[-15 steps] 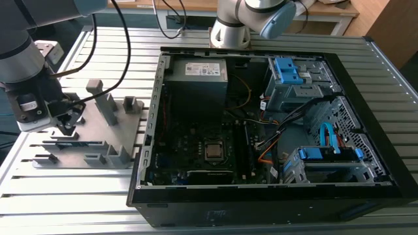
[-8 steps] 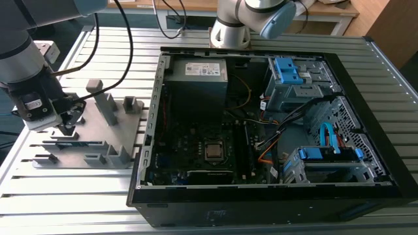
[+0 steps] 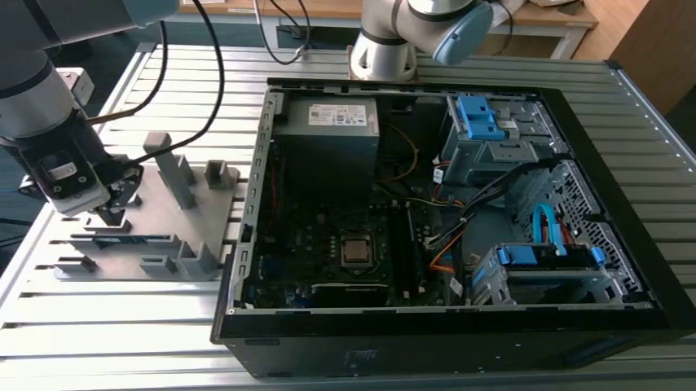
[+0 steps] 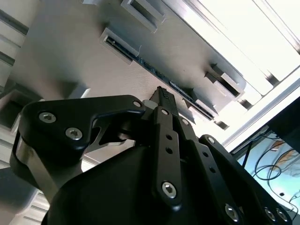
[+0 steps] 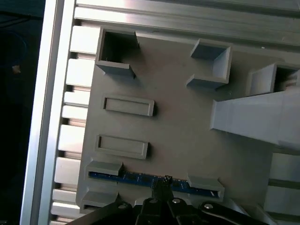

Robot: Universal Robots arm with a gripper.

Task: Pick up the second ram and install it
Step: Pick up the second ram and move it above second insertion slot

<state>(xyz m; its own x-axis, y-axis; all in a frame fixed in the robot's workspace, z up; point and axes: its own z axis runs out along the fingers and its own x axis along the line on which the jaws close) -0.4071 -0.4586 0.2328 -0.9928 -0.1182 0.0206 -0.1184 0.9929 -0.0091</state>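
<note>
The second ram (image 3: pixel 136 239) is a thin dark blue-green stick standing on edge between two grey holder blocks on the grey holder plate (image 3: pixel 163 216), at the exterior view's left. It is in the first wrist view (image 5: pixel 133 177) and the second wrist view (image 4: pixel 140 61) too. My gripper (image 3: pixel 111 218) hangs right over the stick's middle, with the fingers drawn together. The tip (image 5: pixel 162 180) overlaps the stick's edge in the first wrist view and sits just beside it in the second wrist view (image 4: pixel 162 93). I cannot tell whether it touches the stick.
The open computer case (image 3: pixel 435 326) lies at the exterior view's right, with motherboard (image 3: pixel 337 244), power-supply box (image 3: pixel 326 118) and blue drive bays. Tall grey holder blocks (image 3: pixel 174 171) rise from the plate beside my gripper. A second arm's base (image 3: pixel 386 41) stands behind the case.
</note>
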